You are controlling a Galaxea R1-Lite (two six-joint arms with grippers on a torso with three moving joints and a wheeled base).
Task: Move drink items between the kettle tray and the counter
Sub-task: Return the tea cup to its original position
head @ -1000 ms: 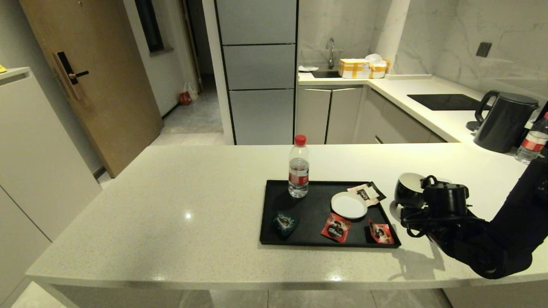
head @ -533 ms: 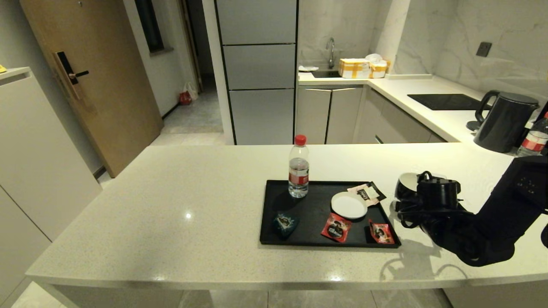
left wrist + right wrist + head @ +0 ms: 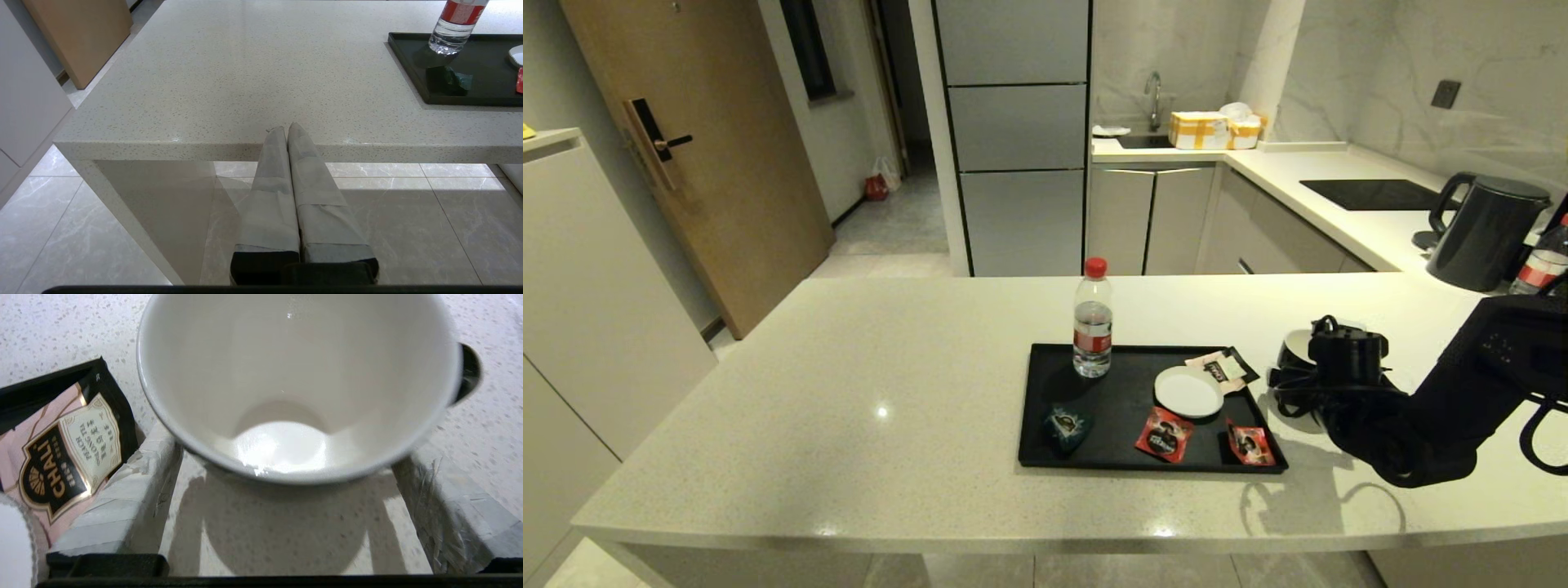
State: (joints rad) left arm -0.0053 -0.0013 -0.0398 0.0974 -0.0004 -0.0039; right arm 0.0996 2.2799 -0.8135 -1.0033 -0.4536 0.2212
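— Where the head view looks down on the counter (image 3: pixel 849 384), what is listed?
— Item one: kettle tray (image 3: pixel 1045 457), near the counter's front edge, right of centre. On it: teal sachet (image 3: pixel 1066 425) at the front-left corner; water bottle (image 3: pixel 1092 319) upright at the back edge; white saucer (image 3: pixel 1188 391); two red sachets (image 3: pixel 1165 434) along the front edge; pink sachet (image 3: pixel 1222 367) overhanging the back-right corner. Item two: black mug (image 3: pixel 1294 351), on the counter just past the tray's right edge, largely hidden by the right gripper (image 3: pixel 1319 371). Kettle (image 3: pixel 1482 233) at the far right.
— Left wrist view?
— Left gripper (image 3: pixel 288 130), fingers pressed together on nothing, above the counter's front edge. Tray, bottle and teal sachet (image 3: pixel 447 79) visible beyond.
— Right wrist view?
— Mug (image 3: pixel 294 384), white inside, standing on the counter between the spread fingers (image 3: pixel 122 502); whether they touch it, cannot tell. Handle on the right side. Pink sachet (image 3: pixel 61 453) just beside one finger.
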